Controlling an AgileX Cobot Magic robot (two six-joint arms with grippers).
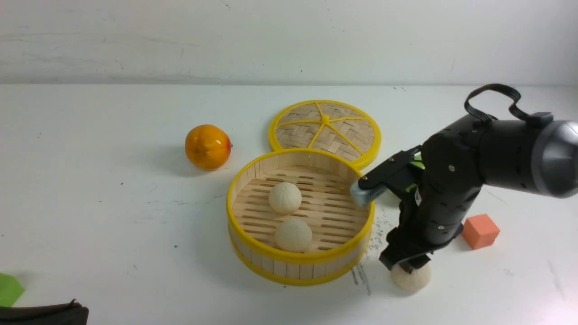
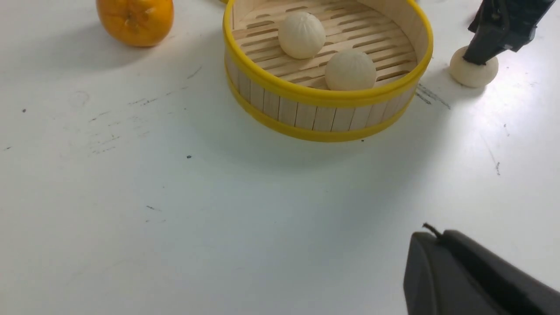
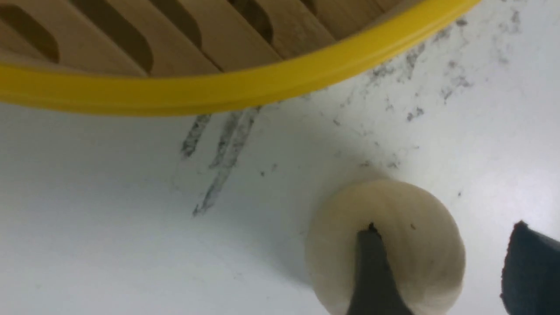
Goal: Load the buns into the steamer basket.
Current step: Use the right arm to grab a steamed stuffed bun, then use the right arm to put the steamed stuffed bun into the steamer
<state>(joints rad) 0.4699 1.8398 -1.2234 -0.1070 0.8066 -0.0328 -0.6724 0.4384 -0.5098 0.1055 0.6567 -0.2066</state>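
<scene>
The steamer basket [image 1: 231, 195] stands mid-table with two cream pleated buns on its slotted floor, one further back [image 1: 285, 197] and one nearer [image 1: 293, 235]. They also show in the left wrist view [image 2: 302, 35] [image 2: 350, 70]. The third bun [image 1: 411, 276] lies on the table just right of the basket. My right gripper [image 1: 408, 267] is open and low over this bun. In the right wrist view, one finger [image 3: 372, 271] crosses the bun's top [image 3: 420, 245] and the other finger [image 3: 529, 271] stands apart from it. My left gripper [image 2: 431, 238] is shut and empty at the near left.
An orange fruit [image 1: 207, 146] sits left of the basket. The flat woven lid [image 1: 325, 128] lies behind it. An orange-red cube [image 1: 480, 231] is right of my right arm. A green scrap [image 1: 9, 289] is at the near left edge.
</scene>
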